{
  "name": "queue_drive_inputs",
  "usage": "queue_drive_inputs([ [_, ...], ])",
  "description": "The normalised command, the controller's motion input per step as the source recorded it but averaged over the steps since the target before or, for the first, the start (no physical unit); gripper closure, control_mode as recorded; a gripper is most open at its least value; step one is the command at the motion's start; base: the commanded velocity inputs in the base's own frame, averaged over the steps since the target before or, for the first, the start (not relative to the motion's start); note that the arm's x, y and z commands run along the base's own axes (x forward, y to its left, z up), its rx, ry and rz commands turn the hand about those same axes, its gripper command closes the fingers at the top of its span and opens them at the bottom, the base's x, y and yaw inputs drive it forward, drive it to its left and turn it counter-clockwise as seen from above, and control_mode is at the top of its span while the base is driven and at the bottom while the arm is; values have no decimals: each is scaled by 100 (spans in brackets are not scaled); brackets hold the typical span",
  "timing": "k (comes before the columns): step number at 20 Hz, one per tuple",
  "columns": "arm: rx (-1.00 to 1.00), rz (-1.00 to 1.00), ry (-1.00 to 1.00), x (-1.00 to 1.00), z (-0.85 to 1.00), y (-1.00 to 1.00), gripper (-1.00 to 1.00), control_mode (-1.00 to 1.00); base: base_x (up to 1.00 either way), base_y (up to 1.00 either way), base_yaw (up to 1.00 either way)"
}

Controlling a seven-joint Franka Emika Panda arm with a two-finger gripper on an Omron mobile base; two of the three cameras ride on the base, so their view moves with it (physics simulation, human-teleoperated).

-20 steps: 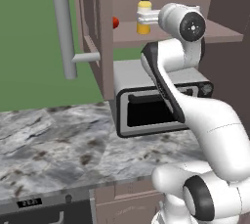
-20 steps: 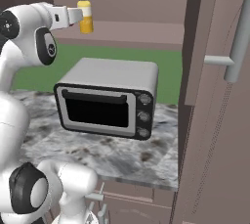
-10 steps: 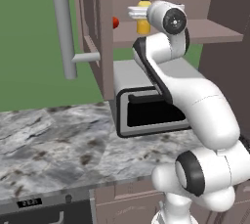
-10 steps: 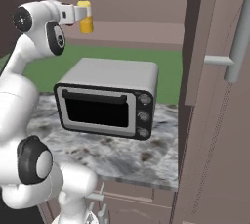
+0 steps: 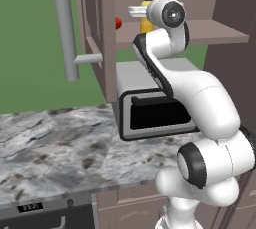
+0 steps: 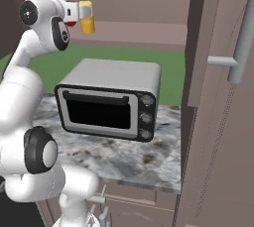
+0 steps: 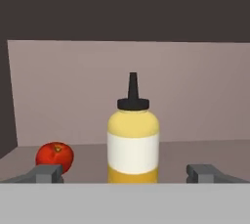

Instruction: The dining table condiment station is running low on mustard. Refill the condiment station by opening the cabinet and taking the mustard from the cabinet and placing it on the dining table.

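The white two-finger gripper (image 7: 127,173) stands wide open and empty, its two dark fingertips (image 7: 48,173) spread to either side of the small yellow squeeze bottle of mustard with a black pointed nozzle (image 7: 133,140). The bottle is upright on the cabinet's inner shelf (image 7: 195,152), centred between the jaws, and neither fingertip appears to touch it yet.

The bottle looks light and fairly stiff, with smooth plastic sides that may give a little and slip under a squeeze. Its tall, narrow stance suggests it could tip if nudged off-centre. The best hold seems to be across the broad round body at the white label band, well below the thin nozzle, which is too slight to grip.

It has a darker yellow base, a white middle band, a paler shoulder and a black cap.

Just beside it on the shelf sits a small red ball-like fruit (image 7: 54,156), close to one fingertip. From the base views the mauve-brown wall cabinet (image 6: 211,122) is open, its grey bar handle (image 5: 65,28) swung out, above a silver toaster oven (image 6: 106,98) on the veined marble tabletop (image 5: 55,143).
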Motion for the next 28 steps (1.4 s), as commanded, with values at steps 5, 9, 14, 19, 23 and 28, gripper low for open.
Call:
queue_drive_inputs([
  [5,0,0,1,11,1,0,-100,-100,0,0,0],
  [9,0,0,0,2,5,-1,-100,-100,0,0,0],
  [14,0,0,0,13,0,-2,-100,-100,0,0,0],
  [19,0,0,0,24,0,-5,-100,-100,0,0,0],
  [23,0,0,0,23,0,-8,-100,-100,0,0,0],
  [28,0,0,0,25,0,0,-100,-100,0,0,0],
])
